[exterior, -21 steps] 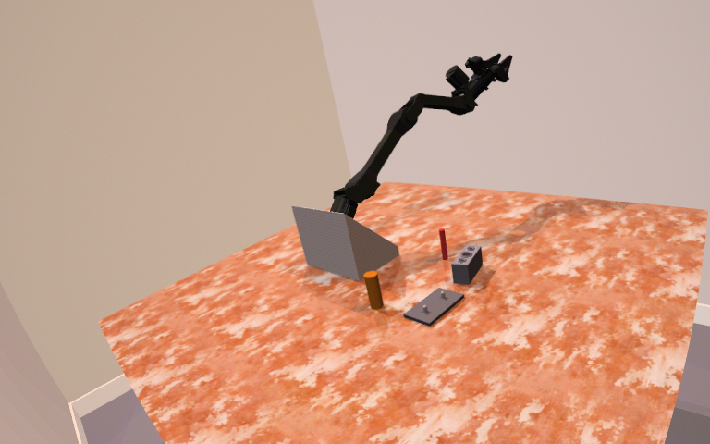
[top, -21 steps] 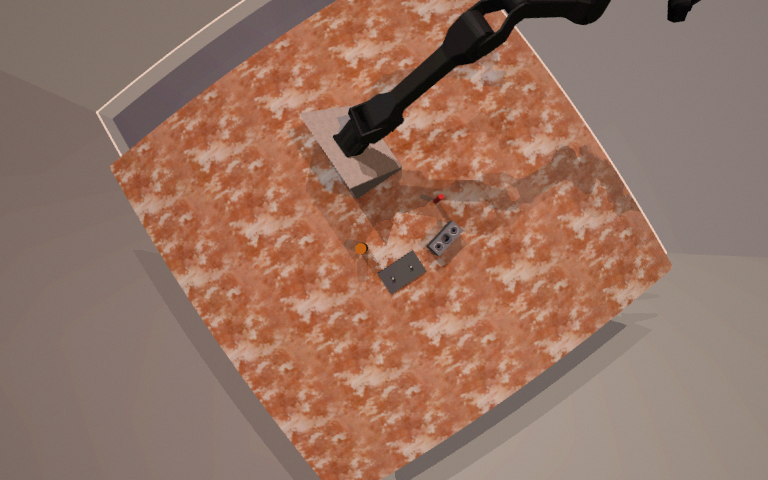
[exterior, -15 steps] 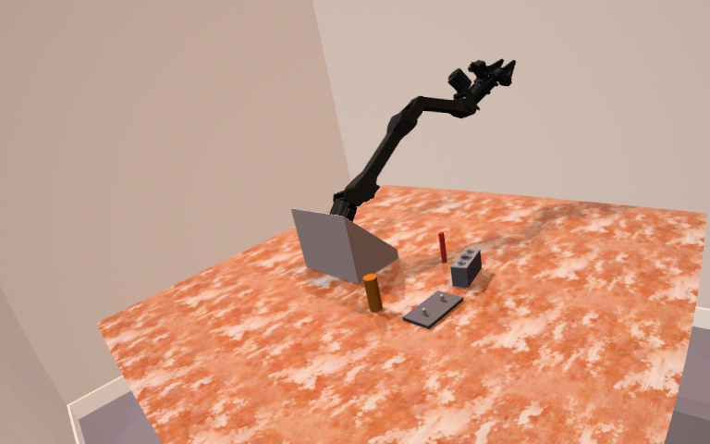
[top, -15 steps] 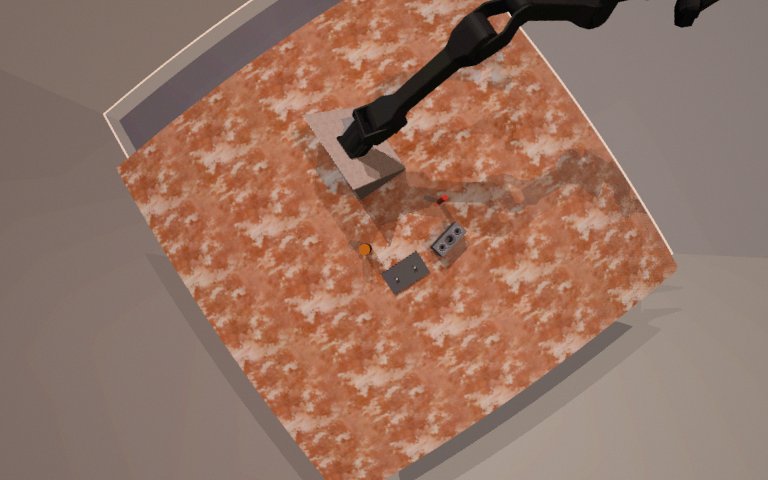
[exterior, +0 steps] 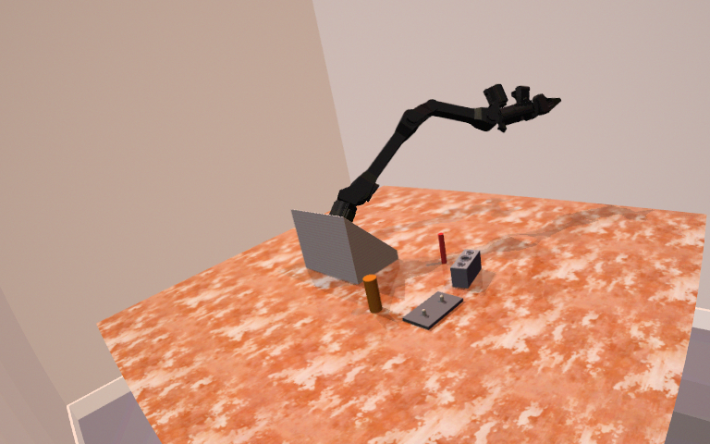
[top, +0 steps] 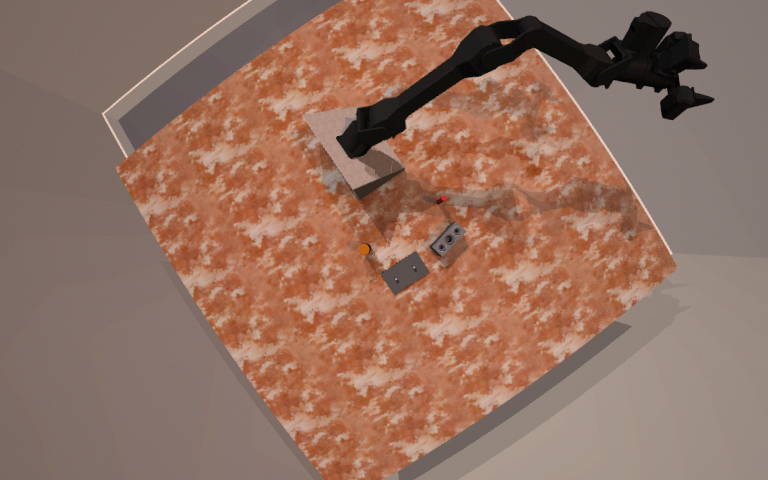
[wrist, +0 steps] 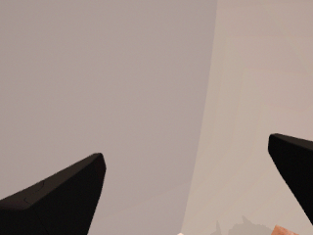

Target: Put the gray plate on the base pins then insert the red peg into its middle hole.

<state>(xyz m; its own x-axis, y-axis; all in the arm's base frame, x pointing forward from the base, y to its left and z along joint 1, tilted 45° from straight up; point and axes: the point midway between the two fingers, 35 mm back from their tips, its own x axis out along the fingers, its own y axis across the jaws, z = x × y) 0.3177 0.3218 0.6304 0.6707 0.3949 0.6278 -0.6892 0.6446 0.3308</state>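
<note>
My gripper (exterior: 557, 101) (wrist: 187, 153) is open and empty, high above and beyond the table's far right edge. The gray plate (top: 445, 242) (exterior: 459, 277), a thick block with three holes facing up, stands on the table beside the base, not on it. The dark flat base (top: 405, 273) (exterior: 432, 311) lies on the table with its two small pins bare. The red peg (top: 443, 198) (exterior: 442, 248) stands upright behind the plate, apart from it. The wrist view shows only walls and a small corner of the table, none of these parts.
An orange cylinder (top: 364, 249) (exterior: 373, 296) stands upright near the base's left end. The gray wedge-shaped mount (top: 349, 169) (exterior: 325, 244) under the arm stands behind these parts. The arm reaches from it over the right side of the table.
</note>
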